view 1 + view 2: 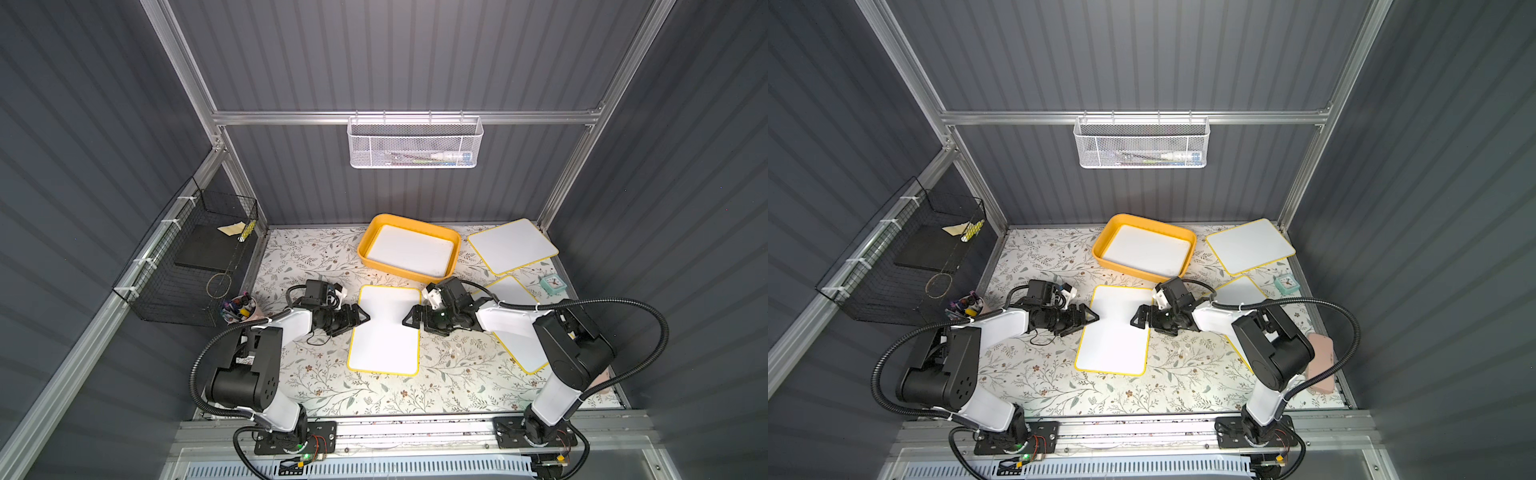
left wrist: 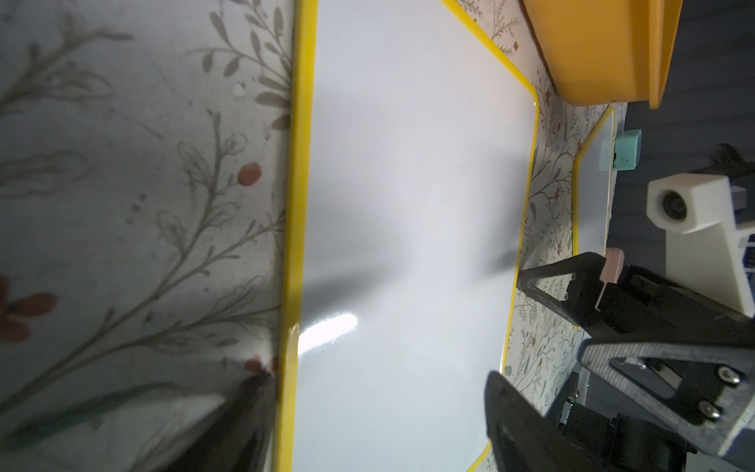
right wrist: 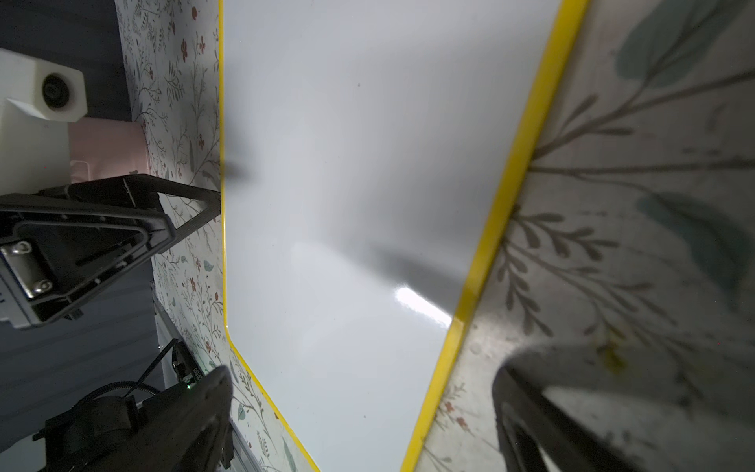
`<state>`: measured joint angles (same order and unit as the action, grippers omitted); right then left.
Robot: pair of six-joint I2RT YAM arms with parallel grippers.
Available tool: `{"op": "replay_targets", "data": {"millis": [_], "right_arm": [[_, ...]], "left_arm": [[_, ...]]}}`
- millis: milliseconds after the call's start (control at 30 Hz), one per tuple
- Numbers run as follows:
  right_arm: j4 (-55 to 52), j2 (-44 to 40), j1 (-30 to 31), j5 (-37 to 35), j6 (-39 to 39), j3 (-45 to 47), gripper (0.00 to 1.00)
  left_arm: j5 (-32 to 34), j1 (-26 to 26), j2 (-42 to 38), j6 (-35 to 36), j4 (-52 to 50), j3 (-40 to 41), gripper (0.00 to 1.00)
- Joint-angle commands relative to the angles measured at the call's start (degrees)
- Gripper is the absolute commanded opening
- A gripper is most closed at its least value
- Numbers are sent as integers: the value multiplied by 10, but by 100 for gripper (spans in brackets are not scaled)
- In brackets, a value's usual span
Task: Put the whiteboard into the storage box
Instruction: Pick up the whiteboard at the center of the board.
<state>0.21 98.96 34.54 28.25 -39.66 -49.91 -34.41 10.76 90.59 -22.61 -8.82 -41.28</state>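
Note:
A white, yellow-rimmed whiteboard [image 1: 384,332] [image 1: 1115,332] lies flat on the floral table, mid-front. My left gripper [image 1: 365,318] [image 1: 1094,318] is at its left long edge and my right gripper [image 1: 406,321] [image 1: 1134,322] at the opposite edge, tips facing each other. In both wrist views the whiteboard [image 2: 408,184] [image 3: 347,163] lies ahead between widely parted jaws; the left gripper [image 2: 376,380] and the right gripper [image 3: 361,372] are open and hold nothing. The yellow-orange storage box [image 1: 365,245] [image 1: 1100,245] [image 2: 592,49] stands behind, with a white board lying in it.
A second whiteboard [image 1: 512,245] lies at the back right and a third [image 1: 511,291] partly under the right arm. A mint clock [image 1: 552,284] stands at the right edge and a pen cup [image 1: 239,309] at the left. A black wire basket [image 1: 195,257] and a white mesh basket [image 1: 415,143] hang on the walls.

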Motion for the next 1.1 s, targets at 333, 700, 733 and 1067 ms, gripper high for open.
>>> {"op": "replay_targets", "data": {"millis": [333, 700, 733, 1067], "right_arm": [[-9, 33, 5, 22, -7, -2, 99], [0, 45, 8, 28, -9, -3, 99], [-1, 48, 8, 27, -9, -4, 99], [-11, 50, 10, 21, -2, -10, 99]], "left_arm": [[-28, 0, 73, 11, -43, 33, 81], [-132, 0, 99, -34, 39, 48, 81], [-140, 1, 99, -37, 41, 46, 81], [-162, 0, 82, -43, 41, 40, 81]]}}
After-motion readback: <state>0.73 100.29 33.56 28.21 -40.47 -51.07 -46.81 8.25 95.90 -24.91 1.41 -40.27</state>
